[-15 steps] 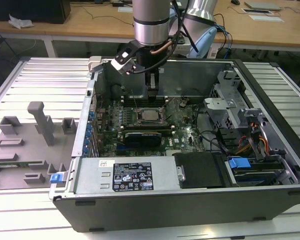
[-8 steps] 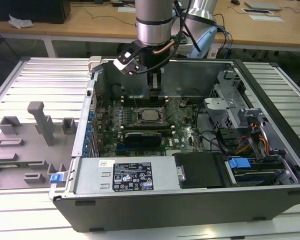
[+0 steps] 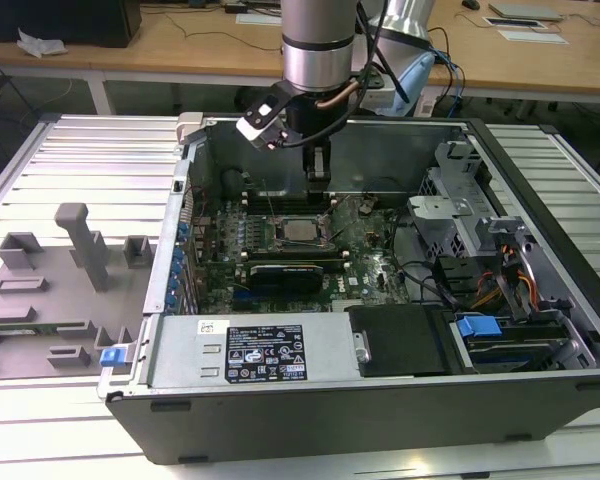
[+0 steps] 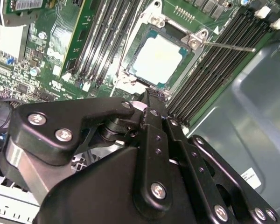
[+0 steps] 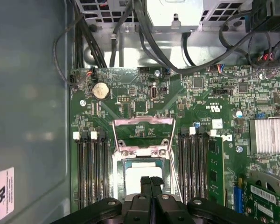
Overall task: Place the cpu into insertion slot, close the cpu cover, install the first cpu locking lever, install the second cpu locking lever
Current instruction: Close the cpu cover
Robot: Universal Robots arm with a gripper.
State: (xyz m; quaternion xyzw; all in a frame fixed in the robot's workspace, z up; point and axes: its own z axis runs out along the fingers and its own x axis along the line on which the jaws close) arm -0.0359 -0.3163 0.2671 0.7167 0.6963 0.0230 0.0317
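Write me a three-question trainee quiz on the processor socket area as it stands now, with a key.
1. True or false: the cpu already lies in the insertion slot.
2. Multiple choice: the cpu cover is
A) shut flat over the chip
B) swung open, off the chip
C) removed altogether
3. One word: in the first wrist view, are the fingers of the end effector open or shut?

Key: 1 true; 2 B; 3 shut.
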